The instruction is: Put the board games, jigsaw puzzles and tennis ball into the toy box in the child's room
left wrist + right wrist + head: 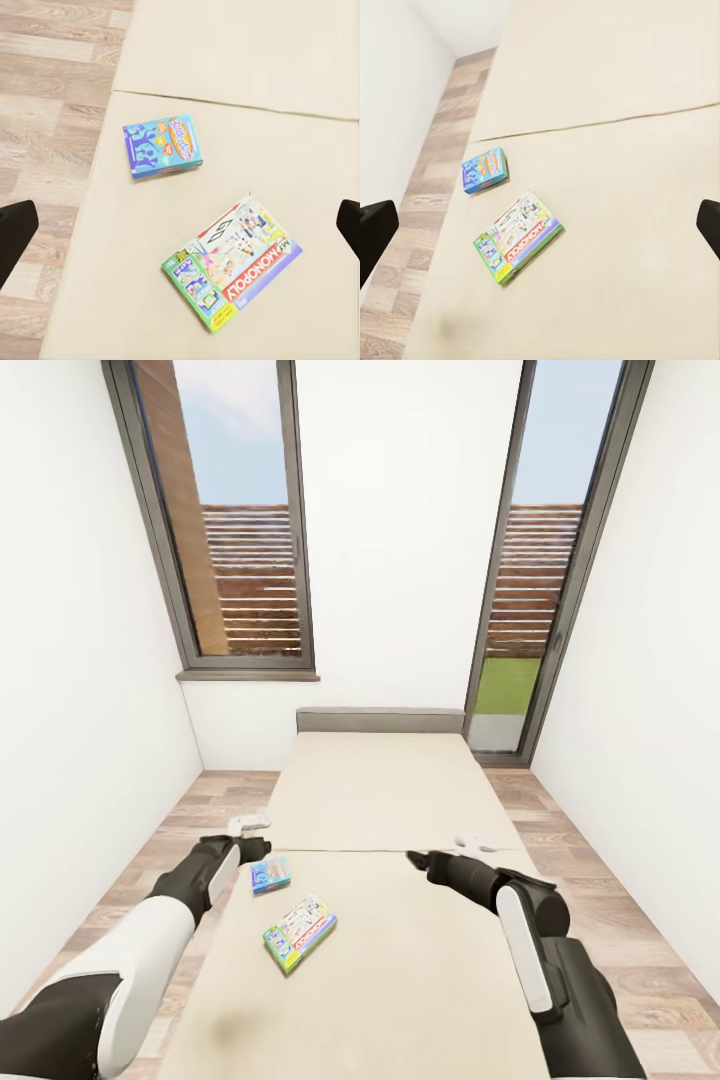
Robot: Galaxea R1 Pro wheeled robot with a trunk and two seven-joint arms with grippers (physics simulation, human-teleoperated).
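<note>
Cream bed (400, 790) | blue "Balderdash" box (163, 145) beside "MY MONOPOLY" box (232, 262) | left gripper (180, 225) spread | right gripper (540, 225) spread

Two tall windows (240, 520) w/ grey frames — slatted fence (255, 580), grass (507, 685) outside.

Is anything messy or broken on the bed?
Nothing looks broken or spilled. Two board games lie flat on the bed: a small blue one and a bigger Monopoly box. Both sit crooked to the bed's edges, near its left side, apart from each other. Both end effectors are open and empty.
</note>
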